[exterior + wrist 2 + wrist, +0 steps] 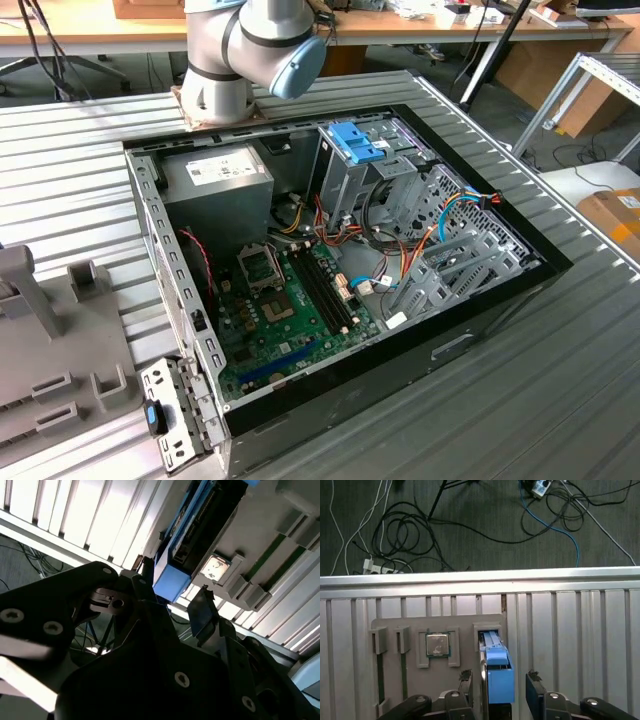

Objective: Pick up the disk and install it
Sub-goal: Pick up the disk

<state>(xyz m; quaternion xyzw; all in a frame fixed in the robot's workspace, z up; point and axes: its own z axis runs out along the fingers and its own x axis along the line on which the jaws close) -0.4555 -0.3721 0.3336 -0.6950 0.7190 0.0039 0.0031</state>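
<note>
my black fingers (535,682) spread open, holding nothing | grey metal disk with blue plastic rails (497,675) stands on edge in grey slotted fixture (464,627), between them, faces presented for my pinch

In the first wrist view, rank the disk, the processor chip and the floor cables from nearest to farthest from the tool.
1. The disk: in its slot, between the fingers of the tool.
2. The processor chip: seated in the grey holder plate, beside the disk.
3. The floor cables: on the carpet, beyond the table.
</note>
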